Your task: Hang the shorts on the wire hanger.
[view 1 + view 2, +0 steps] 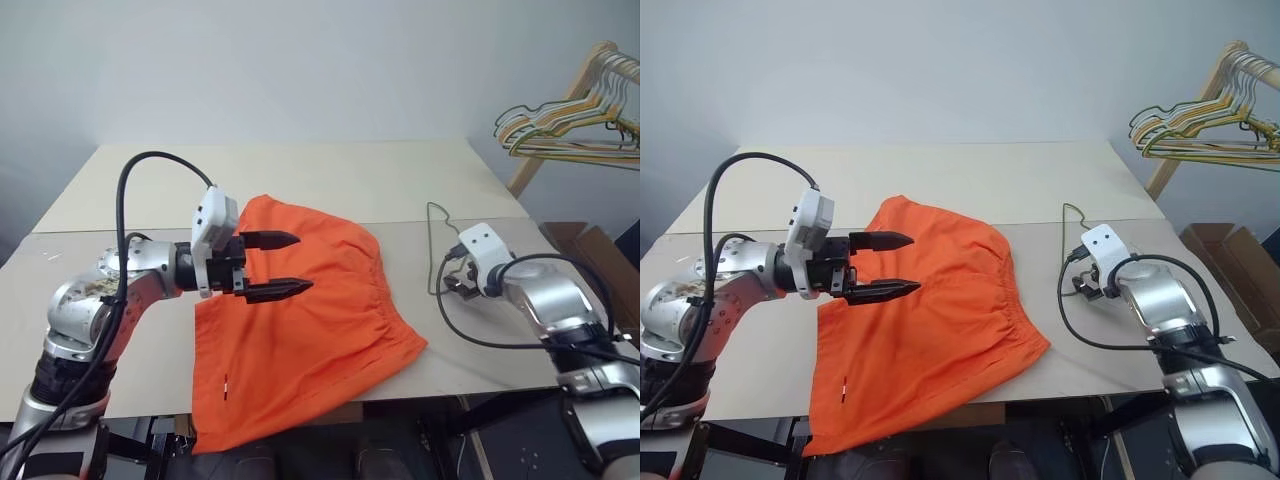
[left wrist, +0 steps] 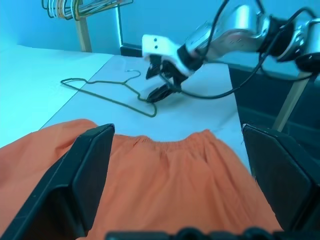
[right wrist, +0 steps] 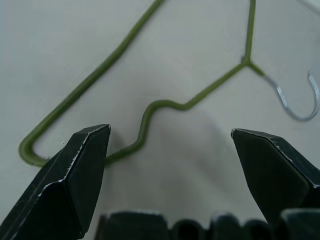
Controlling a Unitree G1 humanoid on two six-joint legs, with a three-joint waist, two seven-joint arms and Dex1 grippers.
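Observation:
The orange shorts [image 1: 300, 340] lie spread on the table, waistband toward the right, with their near part drooping over the front edge. My left gripper [image 1: 302, 263] hovers open well above the shorts' upper left part, pointing right, with nothing between its fingers. The thin olive wire hanger [image 3: 145, 122] lies flat on the table to the right of the shorts, also seen as a triangle with its hook [image 2: 106, 98]. My right gripper [image 1: 460, 284] points down over the hanger, open and empty, its fingers apart on either side of the hanger's bent lower arm.
A bunch of coloured wire hangers [image 1: 565, 125] hangs on a wooden rack at the back right, beyond the table [image 1: 330, 170]. A cardboard box [image 1: 590, 250] sits on the floor at the right. Black cables loop from both wrists.

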